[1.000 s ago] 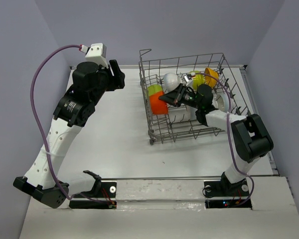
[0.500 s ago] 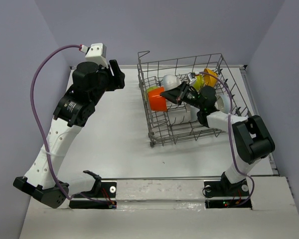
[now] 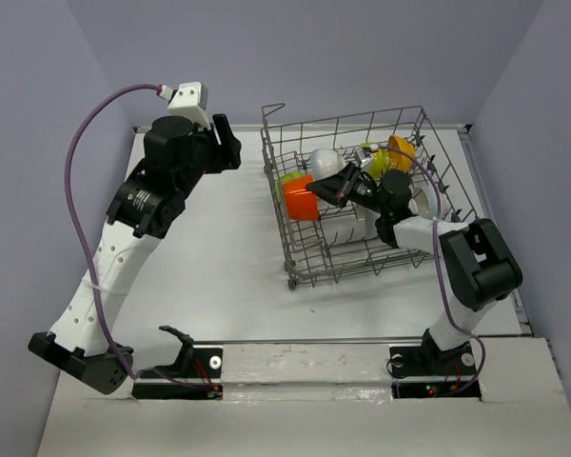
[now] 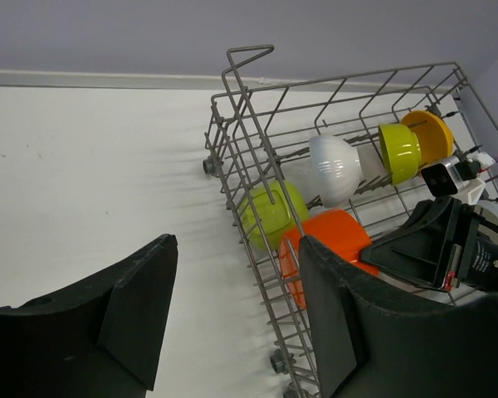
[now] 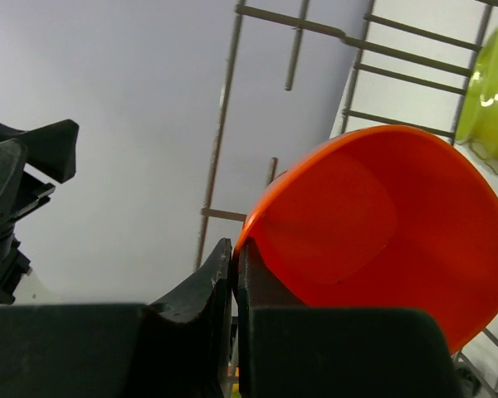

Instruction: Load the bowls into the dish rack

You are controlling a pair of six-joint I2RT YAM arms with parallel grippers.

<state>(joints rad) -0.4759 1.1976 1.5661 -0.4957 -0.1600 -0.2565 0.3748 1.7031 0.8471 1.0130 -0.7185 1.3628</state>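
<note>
The red-orange bowl (image 3: 301,198) sits inside the dish rack (image 3: 295,262), tipped on its side close against the rack's left wall. The right wrist camera looks into its hollow (image 5: 382,232). The right gripper (image 3: 320,184) reaches into the rack from the right, and its two fingers are clenched on the bowl's rim, one on each side of the thin edge (image 5: 235,249).

Just beyond this bowl, also by the left wall, a lime green bowl (image 4: 272,214) lies on its side. Farther back a white bowl (image 4: 332,166) stands on edge among the prongs. A second lime green bowl (image 4: 398,152) and an orange-yellow bowl (image 4: 427,137) are lined up toward the rack's far right corner. Another white bowl (image 3: 421,197) shows near the right wall, partly hidden by the arm.

The rack rests on the white table (image 3: 219,257). The left gripper (image 4: 238,249) hovers over the bare table left of the rack, well apart from it, fingers spread wide and grasping nothing.
</note>
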